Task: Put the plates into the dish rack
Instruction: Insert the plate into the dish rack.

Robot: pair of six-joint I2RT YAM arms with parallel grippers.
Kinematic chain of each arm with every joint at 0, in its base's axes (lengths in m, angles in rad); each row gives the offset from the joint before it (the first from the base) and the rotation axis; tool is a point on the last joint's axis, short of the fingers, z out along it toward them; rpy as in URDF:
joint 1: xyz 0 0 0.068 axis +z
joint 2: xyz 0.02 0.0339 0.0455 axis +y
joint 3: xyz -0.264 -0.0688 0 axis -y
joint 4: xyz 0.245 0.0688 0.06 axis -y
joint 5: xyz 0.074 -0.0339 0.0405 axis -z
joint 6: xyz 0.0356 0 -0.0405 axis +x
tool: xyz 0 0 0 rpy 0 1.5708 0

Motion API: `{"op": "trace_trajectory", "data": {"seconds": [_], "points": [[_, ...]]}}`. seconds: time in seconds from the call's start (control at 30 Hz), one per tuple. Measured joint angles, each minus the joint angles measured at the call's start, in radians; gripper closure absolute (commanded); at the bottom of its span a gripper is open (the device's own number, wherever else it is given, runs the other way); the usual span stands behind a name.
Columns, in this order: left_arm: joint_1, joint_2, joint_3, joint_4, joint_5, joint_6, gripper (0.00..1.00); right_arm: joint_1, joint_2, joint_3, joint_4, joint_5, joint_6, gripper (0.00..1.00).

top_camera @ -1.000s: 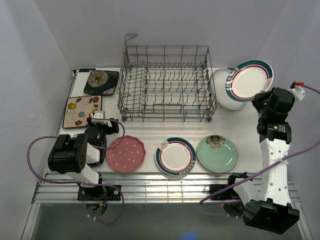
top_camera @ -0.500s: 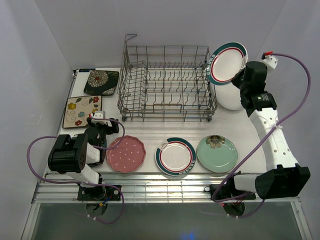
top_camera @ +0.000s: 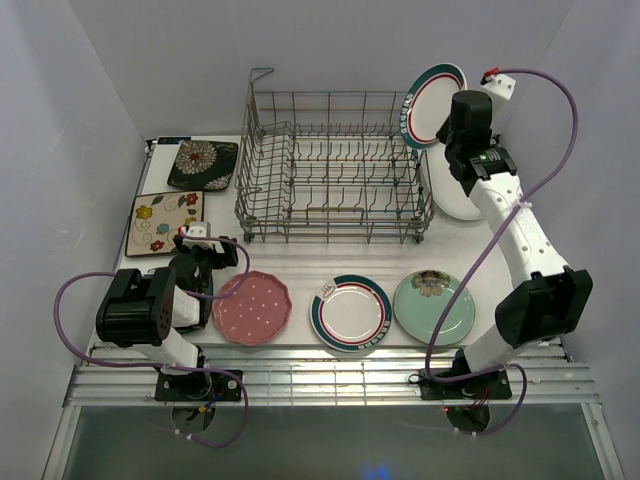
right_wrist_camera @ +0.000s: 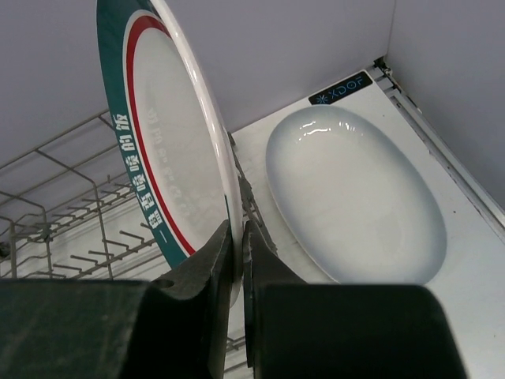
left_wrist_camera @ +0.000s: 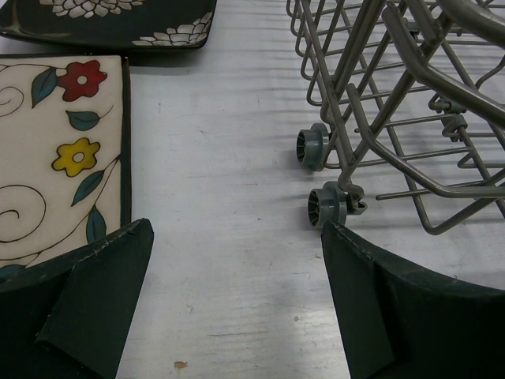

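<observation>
My right gripper (top_camera: 450, 125) (right_wrist_camera: 238, 237) is shut on the rim of a white green-rimmed plate (top_camera: 432, 98) (right_wrist_camera: 170, 158). It holds the plate on edge, high over the right end of the grey wire dish rack (top_camera: 330, 165) (right_wrist_camera: 71, 213). A large white oval plate (top_camera: 447, 200) (right_wrist_camera: 355, 197) lies right of the rack. Along the front lie a pink dotted plate (top_camera: 252, 308), another green-rimmed plate (top_camera: 350, 312) and a mint floral plate (top_camera: 434, 307). My left gripper (top_camera: 205, 250) (left_wrist_camera: 237, 229) stands open and empty, low over the table.
A black floral square plate (top_camera: 203, 164) (left_wrist_camera: 118, 16) and a cream floral square plate (top_camera: 165, 222) (left_wrist_camera: 55, 150) lie left of the rack. The rack's small wheels (left_wrist_camera: 327, 205) sit just ahead of my left fingers. White walls close in the back and both sides.
The right arm has swung left and up, carrying the green-rimmed plate from right of the oval plate to above the rack's right end. The left arm has not moved.
</observation>
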Motion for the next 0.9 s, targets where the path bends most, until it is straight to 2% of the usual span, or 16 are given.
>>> {"op": "trace_trajectory", "data": {"seconds": [0.3, 0.9], "points": [[0.000, 0.000, 0.000, 0.000, 0.000, 0.000, 0.02, 0.074, 0.193, 0.204, 0.010, 0.118, -0.093, 0.92], [0.000, 0.000, 0.000, 0.000, 0.000, 0.000, 0.02, 0.107, 0.413, 0.381, 0.022, 0.262, -0.252, 0.92]]}}
